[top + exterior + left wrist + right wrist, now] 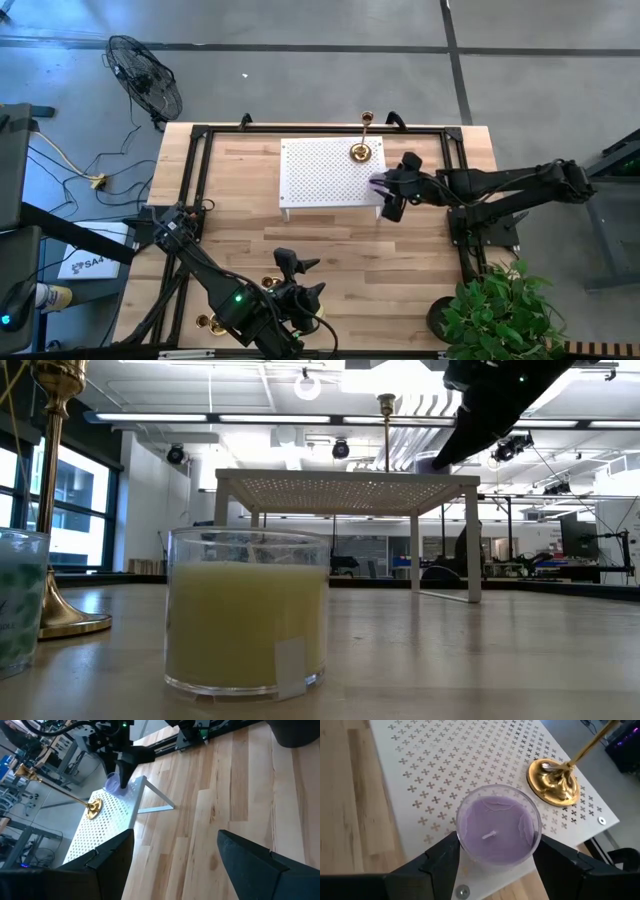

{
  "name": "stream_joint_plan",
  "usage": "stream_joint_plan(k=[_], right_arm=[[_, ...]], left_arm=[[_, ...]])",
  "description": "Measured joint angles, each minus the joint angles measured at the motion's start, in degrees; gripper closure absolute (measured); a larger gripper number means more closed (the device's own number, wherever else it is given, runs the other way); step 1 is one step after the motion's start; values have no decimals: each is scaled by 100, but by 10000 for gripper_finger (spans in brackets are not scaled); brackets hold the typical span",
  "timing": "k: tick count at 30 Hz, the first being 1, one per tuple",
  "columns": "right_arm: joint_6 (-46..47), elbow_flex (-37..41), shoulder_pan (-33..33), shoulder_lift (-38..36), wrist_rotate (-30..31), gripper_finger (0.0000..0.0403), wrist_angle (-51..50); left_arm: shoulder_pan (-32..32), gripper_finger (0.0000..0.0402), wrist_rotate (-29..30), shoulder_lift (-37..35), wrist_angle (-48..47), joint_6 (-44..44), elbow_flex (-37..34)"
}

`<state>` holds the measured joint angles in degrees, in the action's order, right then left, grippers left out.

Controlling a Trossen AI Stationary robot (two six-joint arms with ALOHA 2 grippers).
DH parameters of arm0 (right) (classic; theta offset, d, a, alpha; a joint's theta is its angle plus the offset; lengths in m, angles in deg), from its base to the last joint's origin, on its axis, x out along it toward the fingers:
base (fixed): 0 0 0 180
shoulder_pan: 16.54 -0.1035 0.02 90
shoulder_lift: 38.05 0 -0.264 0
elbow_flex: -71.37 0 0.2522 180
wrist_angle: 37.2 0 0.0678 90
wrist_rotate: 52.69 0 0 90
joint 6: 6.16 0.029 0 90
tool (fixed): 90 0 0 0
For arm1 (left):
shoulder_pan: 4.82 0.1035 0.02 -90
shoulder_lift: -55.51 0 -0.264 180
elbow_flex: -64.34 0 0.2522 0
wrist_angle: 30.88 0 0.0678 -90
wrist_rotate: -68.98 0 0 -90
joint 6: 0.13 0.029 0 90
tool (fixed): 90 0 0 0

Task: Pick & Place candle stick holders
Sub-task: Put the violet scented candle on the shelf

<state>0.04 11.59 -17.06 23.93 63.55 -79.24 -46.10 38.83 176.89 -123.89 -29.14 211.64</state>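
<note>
On the wooden table stood a white perforated stand, with one tall gold candlestick holder already on it. The right gripper clasped a purple candle at the stand's edge. The left gripper hung open, empty, near the front, where more holders seemed to wait.

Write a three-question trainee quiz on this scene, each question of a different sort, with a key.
1. True or false: the gold holder stands on the white stand.
2. What sits between the right tool's fingers? A purple candle; B a fan; C a plant.
3. Fill in: the left tool is ___ and holds nothing.

Key: 1 true; 2 A; 3 open.
</note>
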Motion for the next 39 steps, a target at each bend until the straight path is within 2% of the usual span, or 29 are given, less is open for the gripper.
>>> stream_joint_plan(k=[9,15,18,22,28,34,39], right_arm=[[-9,0,-18,0,-88,177,20],[237,9,-27,7,134,177,52],[-179,9,-25,0,-330,177,158],[-219,9,-31,7,-789,177,370],[-221,9,-29,4,-548,177,374],[-443,4,-86,77,-589,177,355],[-737,-13,-146,226,-1400,177,623]], left_arm=[[0,122,-26,0,-2,-1,0],[0,122,-58,0,-4,-3,0],[0,122,-58,0,-4,-4,0],[0,122,-58,0,-6,-5,0],[0,122,-161,0,-5,-9,0],[0,121,-236,0,-2,-11,0],[0,122,-243,0,0,-7,0]])
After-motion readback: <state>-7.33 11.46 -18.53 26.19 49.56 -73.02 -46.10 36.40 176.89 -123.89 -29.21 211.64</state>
